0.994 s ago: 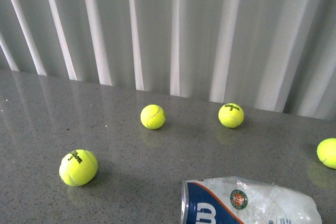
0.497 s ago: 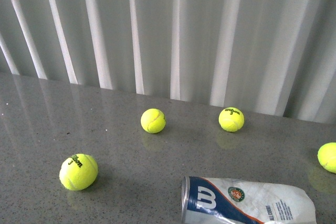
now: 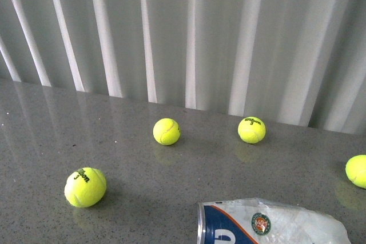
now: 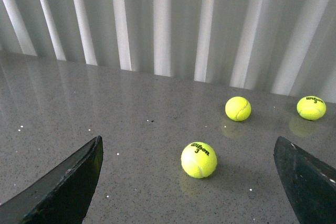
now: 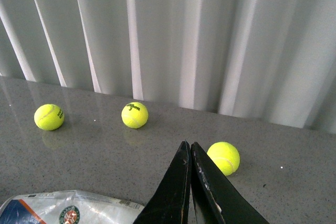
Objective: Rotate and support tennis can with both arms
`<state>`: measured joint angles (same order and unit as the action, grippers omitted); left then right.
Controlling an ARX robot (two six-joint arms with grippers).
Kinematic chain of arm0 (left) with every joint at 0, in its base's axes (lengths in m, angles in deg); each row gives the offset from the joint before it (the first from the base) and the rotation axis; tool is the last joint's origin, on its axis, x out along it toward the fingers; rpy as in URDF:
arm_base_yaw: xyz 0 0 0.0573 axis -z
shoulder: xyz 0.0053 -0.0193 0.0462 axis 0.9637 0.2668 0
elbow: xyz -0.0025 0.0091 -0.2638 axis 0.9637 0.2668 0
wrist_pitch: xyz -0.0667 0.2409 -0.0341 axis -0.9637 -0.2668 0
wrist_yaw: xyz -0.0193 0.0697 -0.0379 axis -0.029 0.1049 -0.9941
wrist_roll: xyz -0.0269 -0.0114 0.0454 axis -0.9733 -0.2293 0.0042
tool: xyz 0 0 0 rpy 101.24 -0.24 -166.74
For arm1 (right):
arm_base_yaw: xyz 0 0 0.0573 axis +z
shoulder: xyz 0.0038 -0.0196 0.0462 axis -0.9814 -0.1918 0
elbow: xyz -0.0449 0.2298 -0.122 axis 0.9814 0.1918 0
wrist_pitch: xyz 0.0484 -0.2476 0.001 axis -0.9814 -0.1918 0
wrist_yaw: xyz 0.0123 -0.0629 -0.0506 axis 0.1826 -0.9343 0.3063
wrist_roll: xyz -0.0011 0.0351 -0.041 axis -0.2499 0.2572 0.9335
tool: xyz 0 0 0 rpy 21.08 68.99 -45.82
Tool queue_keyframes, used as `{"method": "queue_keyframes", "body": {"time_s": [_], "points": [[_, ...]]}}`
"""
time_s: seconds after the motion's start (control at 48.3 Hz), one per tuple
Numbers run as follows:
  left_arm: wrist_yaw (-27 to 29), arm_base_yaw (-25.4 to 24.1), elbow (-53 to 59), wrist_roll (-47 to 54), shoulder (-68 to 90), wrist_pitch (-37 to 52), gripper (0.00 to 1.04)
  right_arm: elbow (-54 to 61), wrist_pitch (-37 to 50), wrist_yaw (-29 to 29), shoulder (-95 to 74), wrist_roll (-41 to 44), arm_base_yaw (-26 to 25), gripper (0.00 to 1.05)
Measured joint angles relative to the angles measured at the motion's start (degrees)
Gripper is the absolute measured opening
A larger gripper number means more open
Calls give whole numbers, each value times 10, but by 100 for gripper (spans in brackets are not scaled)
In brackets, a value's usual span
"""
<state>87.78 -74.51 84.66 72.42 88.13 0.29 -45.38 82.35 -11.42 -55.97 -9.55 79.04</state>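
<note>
The tennis can (image 3: pixel 269 225) lies on its side on the grey table at the front right, its open metal rim facing left, the navy and white label with round emblem up. Its bottom edge is cut off by the frame. It also shows in the right wrist view (image 5: pixel 68 209), beside my right gripper (image 5: pixel 189 145), which is shut and empty with its tips just past the can. My left gripper (image 4: pixel 189 153) is wide open and empty, its fingers (image 4: pixel 73 182) framing a tennis ball (image 4: pixel 198 159). Neither arm shows in the front view.
Several yellow-green tennis balls lie on the grey table (image 3: pixel 34 141): front left (image 3: pixel 85 187), middle (image 3: pixel 166 131), back right (image 3: pixel 251 130) and far right edge (image 3: pixel 357 171). A white ribbed wall (image 3: pixel 189 32) closes the table's back.
The can has rolled about its long axis: the Wilson W has turned downward partly out of sight and the emblem has shifted. The balls have not moved.
</note>
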Motion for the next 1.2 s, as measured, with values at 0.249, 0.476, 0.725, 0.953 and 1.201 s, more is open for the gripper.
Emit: {"method": "queue_keyframes", "body": {"time_s": [0.249, 0.476, 0.725, 0.953, 1.201], "points": [[0, 0, 0, 0, 0, 0, 98, 21, -45, 0, 66, -1, 0, 3], [0, 0, 0, 0, 0, 0, 98, 41, -64, 0, 112, -1, 0, 3], [0, 0, 0, 0, 0, 0, 98, 41, -120, 0, 168, -1, 0, 3], [0, 0, 0, 0, 0, 0, 98, 40, -207, 0, 238, -1, 0, 3], [0, 0, 0, 0, 0, 0, 98, 40, -236, 1, 282, -1, 0, 3]]}}
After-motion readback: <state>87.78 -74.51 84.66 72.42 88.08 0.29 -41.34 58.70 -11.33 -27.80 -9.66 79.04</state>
